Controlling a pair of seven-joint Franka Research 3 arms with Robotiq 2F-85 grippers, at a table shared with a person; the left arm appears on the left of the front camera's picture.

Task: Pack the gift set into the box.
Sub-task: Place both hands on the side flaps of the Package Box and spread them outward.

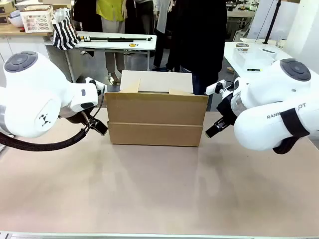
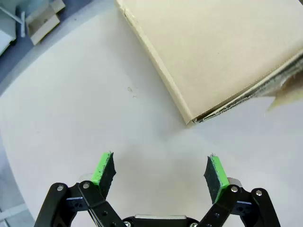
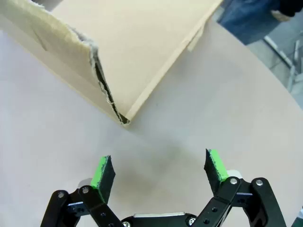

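The box [image 1: 155, 119] is shown at frame centre on the surface [image 1: 159, 194], flaps raised. The left gripper [image 2: 160, 172] and right gripper [image 3: 159, 171] flank it, jaws apart, nothing held.

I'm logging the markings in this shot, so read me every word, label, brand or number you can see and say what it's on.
"RANK" and, further along, "OT": partial lettering on the right arm, the rest hidden by its curve and a black strap.
The box: no print visible in any view.
The left arm: only a small black symbol, no words.
Background items: too small or blurred to read.
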